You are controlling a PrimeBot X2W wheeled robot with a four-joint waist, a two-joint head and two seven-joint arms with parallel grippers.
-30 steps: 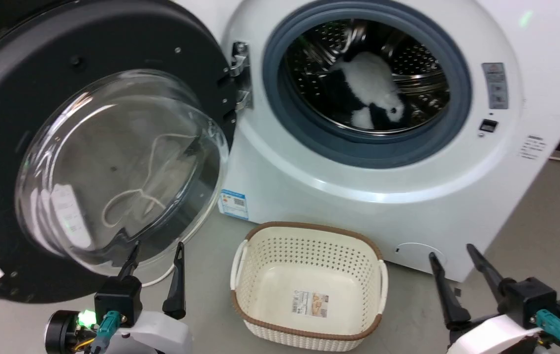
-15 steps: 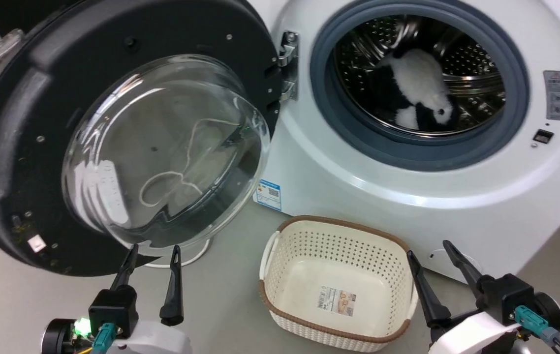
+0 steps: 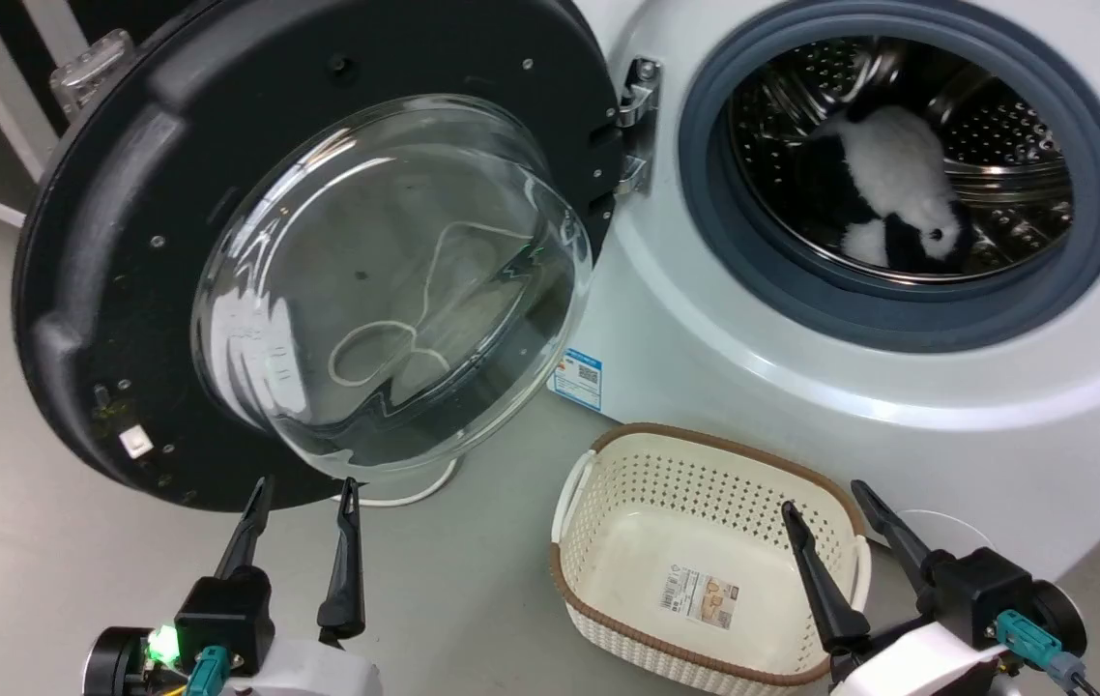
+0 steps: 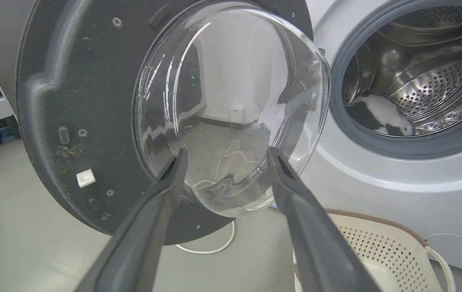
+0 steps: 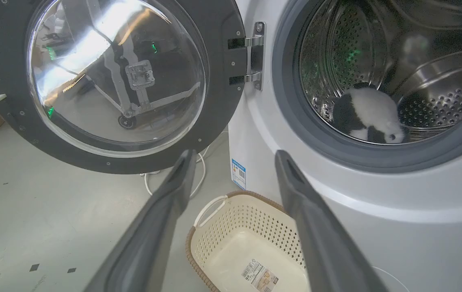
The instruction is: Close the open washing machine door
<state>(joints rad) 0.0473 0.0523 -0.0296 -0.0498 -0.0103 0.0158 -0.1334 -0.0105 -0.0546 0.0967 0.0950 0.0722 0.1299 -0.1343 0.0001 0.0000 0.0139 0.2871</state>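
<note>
The washing machine [image 3: 801, 406] fills the space ahead of and above the right tool [image 3: 822, 496]. Its steel drum [image 3: 1004, 116] gapes because the washing machine door [image 3: 105, 242] is swung fully out on its hinge [image 3: 635, 126], away from the opening. That door, the thing to be shut, hangs directly ahead of and just above the left tool [image 3: 306, 483], with its inner face and bulging glass window [image 3: 395, 290] turned toward the robot. In the left wrist view the two fingers [image 4: 150, 211] frame the lower part of the glass and appear clear of it. Both tools are spread wide and empty. I judge the left tool sits there because it is the nearer one to the door's free edge, out to its left; a push from that side would swing the door across toward the drum, to the tool's right.

The cream basket [image 3: 705, 442] stands on the floor [image 3: 28, 561] between the two tools, nearer the right one and just below the drum opening. It sits low, so I judge the door should sweep above it, though the glass bulge passing over its rim is worth watching. A black and white soft toy [image 3: 898, 174] lies well inside the drum, behind the grey rubber ring [image 3: 898, 324], so it seems not to block the seal. A white cable [image 3: 415, 495] loops on the floor just beyond the left tool's fingertips, under the door
</note>
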